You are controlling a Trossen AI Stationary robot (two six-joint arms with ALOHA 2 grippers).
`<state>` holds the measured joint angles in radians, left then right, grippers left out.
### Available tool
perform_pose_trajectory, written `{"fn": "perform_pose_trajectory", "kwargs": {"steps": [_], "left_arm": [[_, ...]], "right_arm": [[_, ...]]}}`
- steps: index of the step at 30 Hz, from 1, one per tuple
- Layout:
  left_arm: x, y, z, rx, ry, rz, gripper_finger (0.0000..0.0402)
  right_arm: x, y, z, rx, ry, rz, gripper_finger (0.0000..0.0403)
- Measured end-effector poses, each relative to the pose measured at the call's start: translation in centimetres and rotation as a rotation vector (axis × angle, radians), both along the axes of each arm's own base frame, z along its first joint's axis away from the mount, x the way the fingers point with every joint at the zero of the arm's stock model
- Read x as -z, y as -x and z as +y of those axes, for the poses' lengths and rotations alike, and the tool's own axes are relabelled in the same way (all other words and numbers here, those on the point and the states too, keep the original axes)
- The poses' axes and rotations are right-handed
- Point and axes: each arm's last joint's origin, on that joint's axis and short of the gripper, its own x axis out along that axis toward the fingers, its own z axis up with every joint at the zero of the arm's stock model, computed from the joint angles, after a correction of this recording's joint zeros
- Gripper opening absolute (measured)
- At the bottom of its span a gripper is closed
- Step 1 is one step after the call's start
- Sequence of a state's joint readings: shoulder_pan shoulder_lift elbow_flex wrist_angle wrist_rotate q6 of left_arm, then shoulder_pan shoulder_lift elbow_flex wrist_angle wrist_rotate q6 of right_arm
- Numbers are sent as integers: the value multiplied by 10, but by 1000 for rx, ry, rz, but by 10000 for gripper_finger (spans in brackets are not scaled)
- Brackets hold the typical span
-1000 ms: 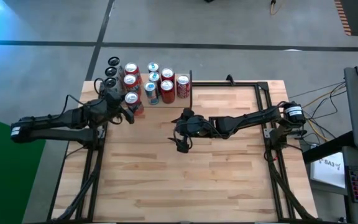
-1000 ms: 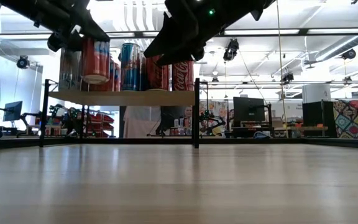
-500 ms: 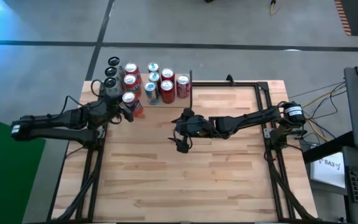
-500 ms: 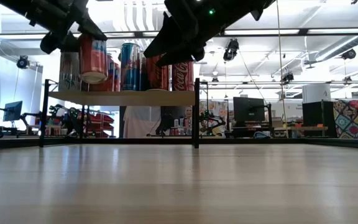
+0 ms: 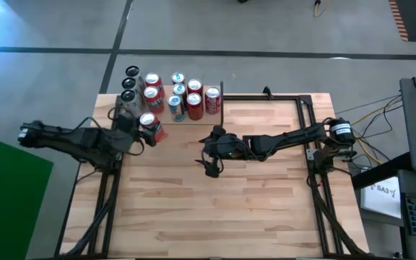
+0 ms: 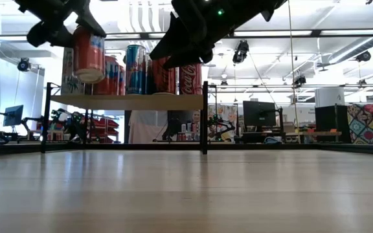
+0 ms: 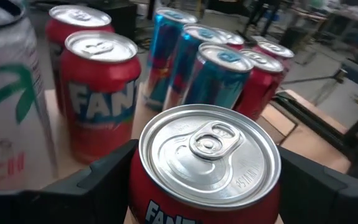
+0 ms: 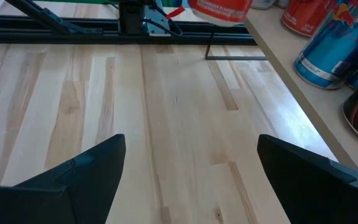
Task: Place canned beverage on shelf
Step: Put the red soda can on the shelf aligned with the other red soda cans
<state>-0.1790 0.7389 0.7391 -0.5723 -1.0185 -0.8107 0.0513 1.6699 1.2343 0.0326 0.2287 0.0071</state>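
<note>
Left gripper [image 5: 144, 128] clamped on red Fanta can [image 5: 150, 126], lifted at shelf [image 6: 129, 101] front edge beside standing cans [image 5: 183, 94]. Right gripper [image 5: 209, 155] spread wide, empty, above surface [image 5: 215, 209].

2 dark, slender jointed arms [image 5: 280, 141]

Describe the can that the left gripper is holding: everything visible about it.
The held can is a red Fanta drink can with a silver aluminium lid, its pull tab flat and unopened. It stands roughly upright, clamped between the fingers of the left gripper, one on each side. In the low view it hangs in the air, its base above the board of the shelf, at the shelf's front edge, near the other cans standing there and touching none of them.
</note>
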Motion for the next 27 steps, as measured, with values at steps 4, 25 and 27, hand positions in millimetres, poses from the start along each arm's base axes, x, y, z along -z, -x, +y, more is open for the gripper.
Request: {"fn": "perform_pose_trajectory", "kwargs": {"steps": [4,25,27], "left_arm": [[9,-7,-5,-33,8,28,292],[16,-24,-3,-228,-171,98,292],[16,-24,-2,-237,-171,103,292]], "right_arm": [[0,0,0,-7,14,3,354],[1,0,0,-18,27,17,354],[1,0,0,-19,28,17,354]]}}
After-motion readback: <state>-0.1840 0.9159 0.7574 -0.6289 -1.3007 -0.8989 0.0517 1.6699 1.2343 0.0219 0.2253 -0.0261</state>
